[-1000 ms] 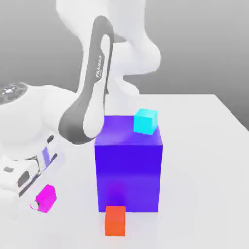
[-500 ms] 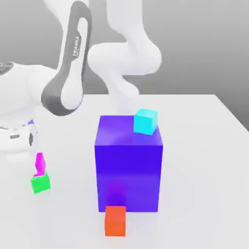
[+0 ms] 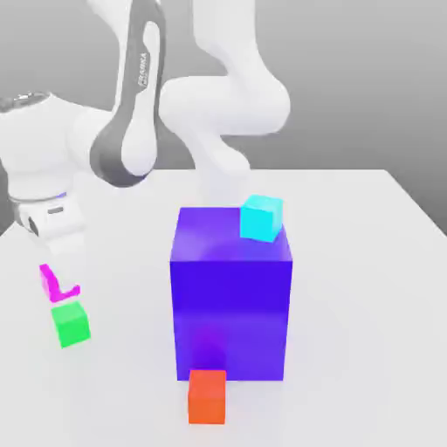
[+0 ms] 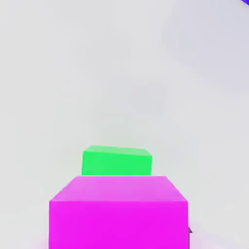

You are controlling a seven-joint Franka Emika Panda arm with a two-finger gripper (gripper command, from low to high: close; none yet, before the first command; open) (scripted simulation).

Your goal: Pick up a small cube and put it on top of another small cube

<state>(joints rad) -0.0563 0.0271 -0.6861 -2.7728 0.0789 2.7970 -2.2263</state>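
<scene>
Looking across the exterior view, the white Franka arm (image 3: 218,96) bends down from the top toward the exterior view's left, and its gripper (image 3: 54,278) hangs low over the white table (image 3: 367,288) with the fingers drawn nearly together on the small magenta cube (image 3: 51,281). That cube shows partly, as a bright pink patch just under the hand, lifted off the table and sitting right above the small green cube (image 3: 71,322); whether the two cubes touch cannot be told from this angle. The green cube rests on the table near the exterior view's left edge, well apart from the big blue-violet block (image 3: 231,297) that stands in the middle. A small cyan cube (image 3: 262,217) sits tilted on the block's top, at its far corner on the exterior view's right. A small orange-red cube (image 3: 208,396) rests on the table just in front of the block, touching or nearly touching its front face. In the hand view, the magenta cube (image 4: 118,212) looms large and close, held in front of the camera, and the green cube (image 4: 116,162) lies just beyond it on the pale table surface (image 4: 73,73), its top face and one side visible. A sliver of the blue-violet block (image 4: 244,2) shows at one corner.
</scene>
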